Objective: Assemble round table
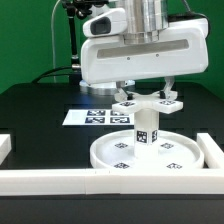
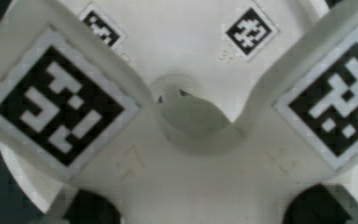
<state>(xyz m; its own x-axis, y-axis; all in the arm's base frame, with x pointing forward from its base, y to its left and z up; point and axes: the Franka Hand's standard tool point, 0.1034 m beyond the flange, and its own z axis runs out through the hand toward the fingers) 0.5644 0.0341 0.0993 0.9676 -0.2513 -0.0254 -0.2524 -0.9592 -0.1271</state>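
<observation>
At lower centre of the exterior view, the round disc (image 1: 150,152) is lying on the black counter (image 1: 40,105) with the leg (image 1: 146,128) standing upright at its middle. The cross-shaped foot (image 1: 148,101) is sitting on the leg's top, and the claw (image 1: 146,92) is hanging directly over it; its jaws are gripping the foot. Risk, as a judgement: an off-axis turn or push may be cross-threading the foot or tipping the leg.

marker board (image 1: 100,117) flat on black table (image 1: 35,110), white rail bars (image 1: 45,180) at front & side
</observation>
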